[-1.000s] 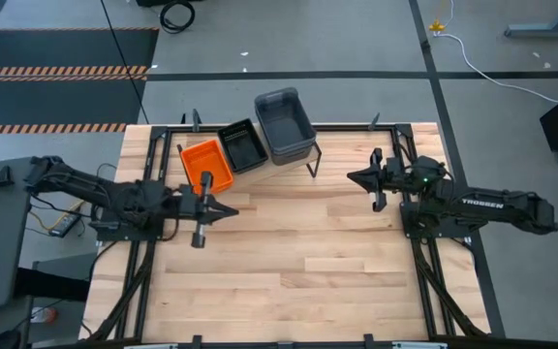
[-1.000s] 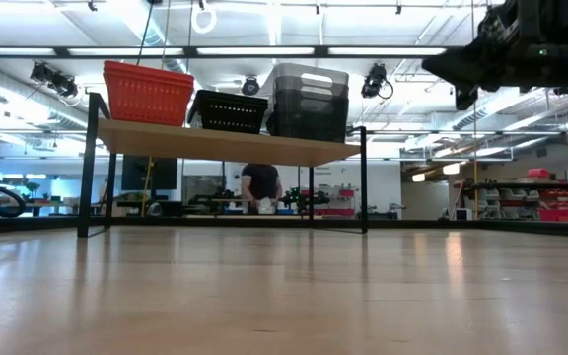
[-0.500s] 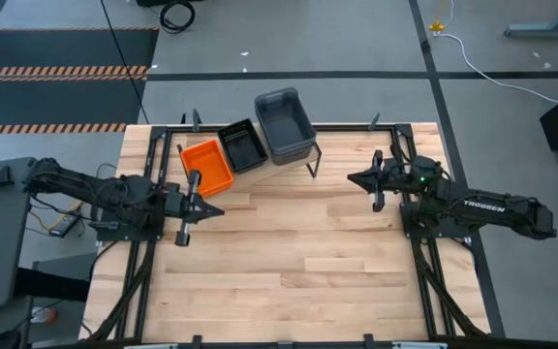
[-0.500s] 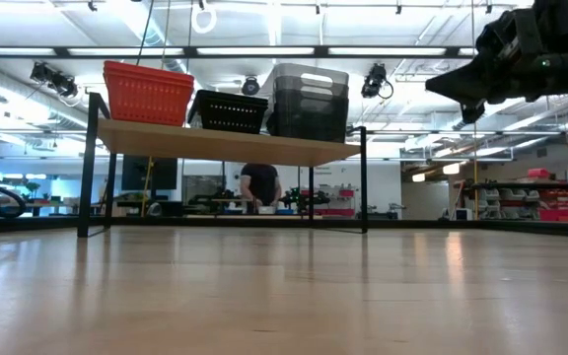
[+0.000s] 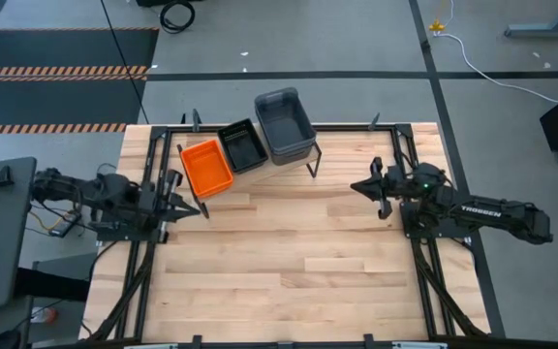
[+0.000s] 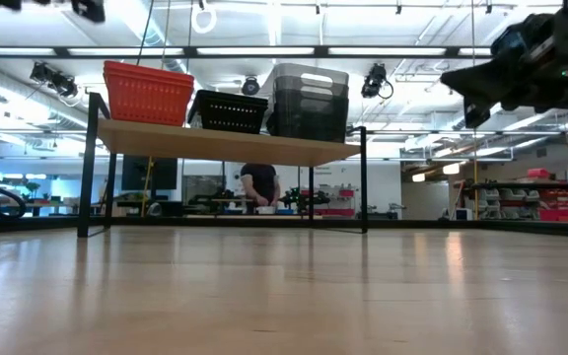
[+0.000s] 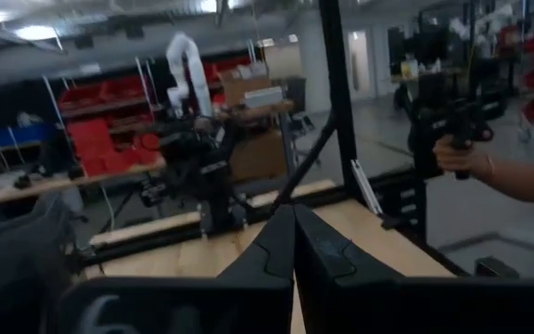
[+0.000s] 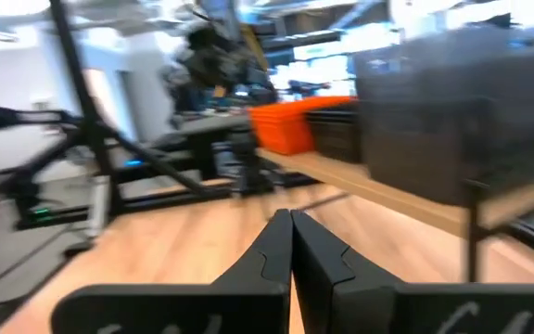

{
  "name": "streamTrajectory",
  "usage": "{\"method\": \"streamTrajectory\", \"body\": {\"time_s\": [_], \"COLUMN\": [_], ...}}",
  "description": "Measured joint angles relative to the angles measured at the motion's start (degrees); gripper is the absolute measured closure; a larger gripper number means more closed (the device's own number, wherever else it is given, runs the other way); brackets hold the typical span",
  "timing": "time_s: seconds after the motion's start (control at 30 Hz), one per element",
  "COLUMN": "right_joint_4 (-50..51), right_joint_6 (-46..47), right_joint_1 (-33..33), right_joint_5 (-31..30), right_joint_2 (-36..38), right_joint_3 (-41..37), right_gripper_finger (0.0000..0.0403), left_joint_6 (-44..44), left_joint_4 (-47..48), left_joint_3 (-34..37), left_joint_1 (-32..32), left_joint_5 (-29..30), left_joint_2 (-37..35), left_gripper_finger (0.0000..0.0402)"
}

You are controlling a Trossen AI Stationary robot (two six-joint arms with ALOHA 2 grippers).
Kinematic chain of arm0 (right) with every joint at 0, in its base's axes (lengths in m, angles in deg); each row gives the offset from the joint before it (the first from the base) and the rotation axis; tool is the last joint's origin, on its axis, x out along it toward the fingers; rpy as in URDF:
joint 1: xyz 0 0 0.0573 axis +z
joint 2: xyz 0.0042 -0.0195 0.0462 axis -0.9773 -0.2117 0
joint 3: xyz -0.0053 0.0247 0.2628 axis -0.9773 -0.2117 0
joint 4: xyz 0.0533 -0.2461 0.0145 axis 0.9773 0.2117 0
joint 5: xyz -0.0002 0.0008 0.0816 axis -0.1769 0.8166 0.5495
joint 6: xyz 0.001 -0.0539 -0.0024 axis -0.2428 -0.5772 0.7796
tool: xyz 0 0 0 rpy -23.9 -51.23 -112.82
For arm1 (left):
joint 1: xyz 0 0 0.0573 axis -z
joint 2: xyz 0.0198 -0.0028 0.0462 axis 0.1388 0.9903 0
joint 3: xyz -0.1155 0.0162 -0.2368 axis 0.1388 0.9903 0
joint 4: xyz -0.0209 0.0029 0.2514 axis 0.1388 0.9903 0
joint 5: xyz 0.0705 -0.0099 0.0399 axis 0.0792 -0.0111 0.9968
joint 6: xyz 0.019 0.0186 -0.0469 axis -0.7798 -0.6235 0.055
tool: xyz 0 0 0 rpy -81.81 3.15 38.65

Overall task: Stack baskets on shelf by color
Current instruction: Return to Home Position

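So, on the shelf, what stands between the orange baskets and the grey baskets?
The black baskets stand between the orange baskets and the grey baskets; the low view shows it clearly.

- Bright, even light comes from ceiling strips (image 6: 264, 51).
- Soft glare on the table (image 6: 451, 258), only weak shadows.
- The shelf (image 6: 225, 145) edge is well lit.

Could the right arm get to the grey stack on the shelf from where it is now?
Probably yes. The right claw, shut, hangs over the tabletop near the grey end of the shelf. Nothing lies between it and the grey stack, whose top is open.
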Motion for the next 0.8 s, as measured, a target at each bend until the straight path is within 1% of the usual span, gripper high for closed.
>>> {"method": "streamTrajectory", "body": {"time_s": [0.07, 0.13, 0.2, 0.3, 0.37, 0.4, 0.5, 0.6, 0.7, 0.8], "right_joint_4": [-0.19, -0.02, -0.41, -0.03, 1.34, 2.23, 3.01, 2.39, 2.58, 3.47], "right_joint_6": [-0.71, -1.27, 0.13, 2.94, 1.78, 0.92, -1.04, -1.09, -1.51, -3.22], "right_joint_1": [0.00, 0.04, 0.04, 0.44, 1.27, 1.62, 2.29, 3.14, 4.51, 5.45], "right_joint_5": [2.70, 3.85, 2.94, 1.11, 0.30, -0.60, -5.04, -6.22, -6.61, -8.48], "right_joint_2": [0.46, 0.70, 0.91, 0.89, 0.91, 0.91, 0.79, 0.82, 0.80, 0.61], "right_joint_3": [-0.01, 0.00, 0.00, 0.00, 0.00, 0.00, 0.00, 0.00, 0.00, 0.00], "right_gripper_finger": [0.0395, 0.0395, 0.0395, 0.0395, 0.0395, 0.0396, 0.0396, 0.0397, 0.0397, 0.0397], "left_joint_6": [-0.38, -0.40, -0.36, -0.36, -0.05, 0.48, 2.48, 5.94, 7.82, 8.34], "left_joint_4": [-3.08, -3.32, -2.95, 1.05, 2.38, 4.66, 6.87, 11.47, 12.94, 10.40], "left_joint_3": [4.01, 6.59, 8.05, 8.45, 7.74, 7.29, 6.62, 6.91, 7.49, 9.29], "left_joint_1": [-0.32, -0.79, -1.26, -1.73, -1.75, -1.73, -1.75, -1.73, -1.61, -1.62], "left_joint_5": [0.11, 0.27, 0.72, 1.09, 3.78, 5.13, 8.80, 9.06, 9.00, 7.49], "left_joint_2": [-3.34, -7.35, -11.37, -17.53, -17.81, -17.71, -16.61, -17.01, -17.70, -17.75], "left_gripper_finger": [0.0398, 0.0397, 0.0397, 0.0399, 0.0399, 0.0399, 0.0396, 0.0396, 0.0398, 0.0399]}}
